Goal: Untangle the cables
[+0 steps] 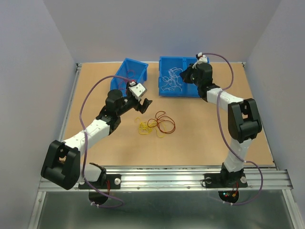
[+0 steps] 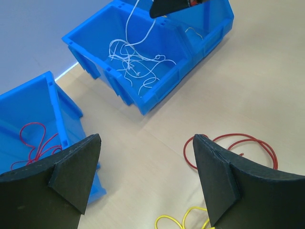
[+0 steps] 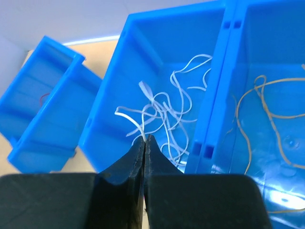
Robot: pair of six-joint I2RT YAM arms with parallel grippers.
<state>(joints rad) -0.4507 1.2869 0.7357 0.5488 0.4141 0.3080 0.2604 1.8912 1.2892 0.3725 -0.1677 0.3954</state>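
Top view: the left gripper (image 1: 145,102) hangs open beside red cables (image 1: 164,121) and yellow cables (image 1: 145,126) lying on the table (image 1: 214,138). The right gripper (image 1: 183,74) sits over a blue bin (image 1: 171,58) of white cables (image 1: 170,82).
Left wrist: fingers (image 2: 71,176) spread wide, holding nothing.
Right wrist: jaws pinched tight on 1 white strand (image 3: 133,121) above the bin.

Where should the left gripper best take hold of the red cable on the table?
Probably the outer arc of the red cable, on the side away from the yellow cable, coming straight down: it lies flat on the table and is free there.
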